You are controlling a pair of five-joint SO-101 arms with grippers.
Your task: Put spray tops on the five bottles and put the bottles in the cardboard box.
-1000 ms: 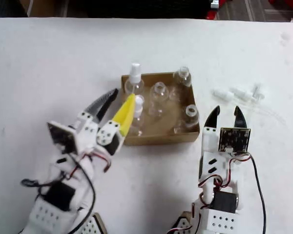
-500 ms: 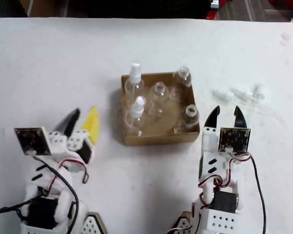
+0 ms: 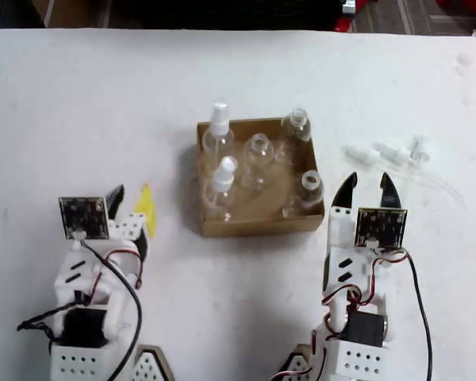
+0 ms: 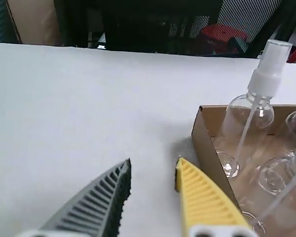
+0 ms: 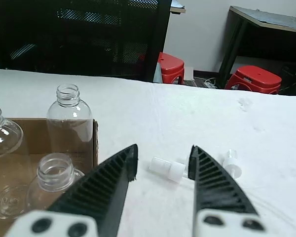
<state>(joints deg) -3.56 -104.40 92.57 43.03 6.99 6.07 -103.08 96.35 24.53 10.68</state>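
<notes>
The cardboard box (image 3: 258,225) stands mid-table with five clear bottles inside. Two carry white spray tops (image 3: 219,121) (image 3: 224,171); three are uncapped (image 3: 259,149) (image 3: 297,127) (image 3: 310,187). Several loose spray tops (image 3: 385,152) lie right of the box. My left gripper (image 3: 131,203), one finger grey and one yellow, is open and empty on the table left of the box. In the left wrist view it (image 4: 153,170) sits just short of the box corner (image 4: 207,148), with a capped bottle (image 4: 251,106) beyond. My right gripper (image 3: 366,186) is open near the box's right front corner; in its wrist view it (image 5: 163,160) faces a loose spray top (image 5: 167,169).
White table with open surface to the left, behind the box and in front of it. In the right wrist view uncapped bottles (image 5: 70,118) (image 5: 54,175) stand in the box (image 5: 32,129). Chairs and red stools lie beyond the table's far edge.
My left arm has drawn back from over the box's left front corner to the near left of the table, its fingers narrowing but still open. The right arm has stayed still.
</notes>
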